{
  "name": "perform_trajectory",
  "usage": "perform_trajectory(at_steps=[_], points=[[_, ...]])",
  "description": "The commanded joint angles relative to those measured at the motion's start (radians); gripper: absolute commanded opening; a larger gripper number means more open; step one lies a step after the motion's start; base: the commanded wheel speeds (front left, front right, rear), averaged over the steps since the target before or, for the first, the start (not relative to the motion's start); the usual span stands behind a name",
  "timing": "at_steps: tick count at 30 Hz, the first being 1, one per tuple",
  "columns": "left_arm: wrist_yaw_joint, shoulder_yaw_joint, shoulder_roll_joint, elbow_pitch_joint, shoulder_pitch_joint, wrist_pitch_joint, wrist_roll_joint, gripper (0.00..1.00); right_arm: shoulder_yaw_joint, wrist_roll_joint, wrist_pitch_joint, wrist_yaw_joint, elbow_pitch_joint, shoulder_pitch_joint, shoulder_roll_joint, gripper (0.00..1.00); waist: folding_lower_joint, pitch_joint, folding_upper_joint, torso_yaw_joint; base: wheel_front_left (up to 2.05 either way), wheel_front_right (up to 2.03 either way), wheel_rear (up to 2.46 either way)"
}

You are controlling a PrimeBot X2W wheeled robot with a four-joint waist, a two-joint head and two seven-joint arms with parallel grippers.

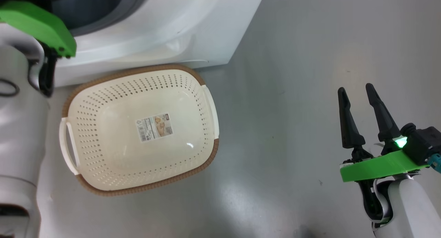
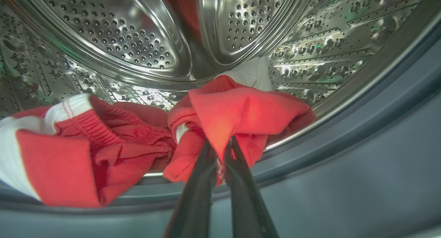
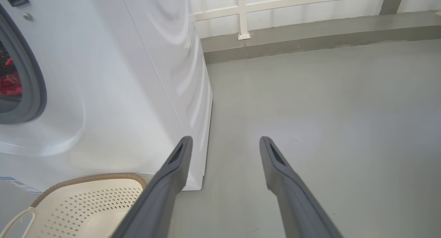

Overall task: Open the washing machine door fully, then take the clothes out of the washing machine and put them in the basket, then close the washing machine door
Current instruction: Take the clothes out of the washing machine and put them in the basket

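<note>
While the red clothes [image 2: 237, 110] sat bunched on the lower lip of the drum [image 2: 137, 41], we had our left gripper [image 2: 222, 150] pinched tight on the nearer fold. That put the fabric right at the fingertips, straight ahead along the fingers. A second red-and-white piece [image 2: 62, 155] slumped just beside it, draped over the grey gasket [image 2: 344, 138]. Our guess was the pull needed to go straight back over that gasket, then down. The basket [image 1: 144, 67] stood on the floor [image 1: 293, 110] just in front of the washing machine [image 1: 172, 28], nearer the left arm, long side along the machine, no clothes in it. Meanwhile our right gripper [image 1: 355, 88] hung wide open, well apart, holding nothing.
</note>
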Motion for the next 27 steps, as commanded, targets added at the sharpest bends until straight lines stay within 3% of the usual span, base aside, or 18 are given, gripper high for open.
perform_trajectory(at_steps=[1,9,27], points=[[-0.002,0.026,0.045,-0.046,0.037,-0.012,-0.004,0.00,0.018,-0.015,-0.006,0.005,-0.019,0.015,0.000,1.00,0.0000,-0.026,0.0000,0.015,0.00,0.00,0.00],[0.015,0.137,0.026,-0.285,0.242,-0.012,0.017,0.00,0.014,-0.033,-0.006,0.005,-0.008,0.043,0.000,1.00,0.0000,-0.106,0.0000,0.044,0.00,0.00,0.00],[-0.003,0.333,-0.116,-0.695,0.617,-0.012,0.129,0.00,-0.010,-0.041,-0.006,0.005,-0.002,0.117,-0.025,1.00,0.0000,-0.234,0.0000,0.113,0.00,0.00,0.00]])
